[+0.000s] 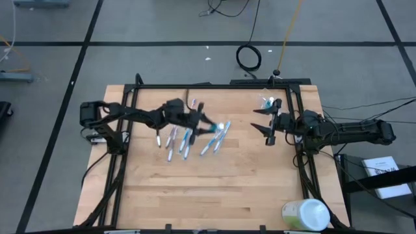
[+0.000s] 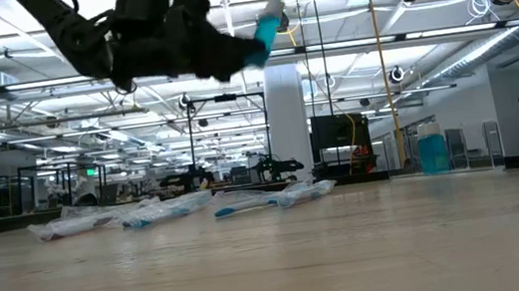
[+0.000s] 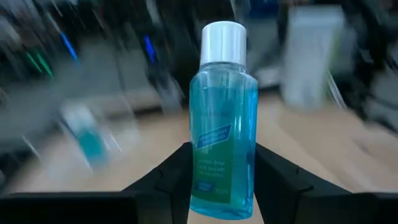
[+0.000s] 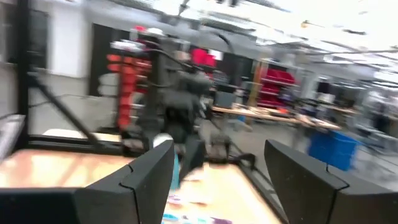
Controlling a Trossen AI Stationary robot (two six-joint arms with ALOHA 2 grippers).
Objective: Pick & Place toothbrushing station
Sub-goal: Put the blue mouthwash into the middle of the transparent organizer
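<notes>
Left hand (image 3: 217,186) grips a small blue-liquid bottle (image 3: 221,118), lifted above the worktop (image 1: 214,188) at frame centre. Right hand (image 1: 268,125) waits open at the right. Toothbrushes (image 1: 185,140) lie loose mid-worktop; judged early, most placing left.

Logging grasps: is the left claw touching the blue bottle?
Touching. The left wrist view shows the left claw with a finger pressed against each side of the blue bottle.

not much to read here tbh. the little blue bottle (image 3: 222,124) with the white cap has a label on its front with a few lines of print, but it's too small and blurry to make out any words. no other signs, brands or numbers i can read
</notes>
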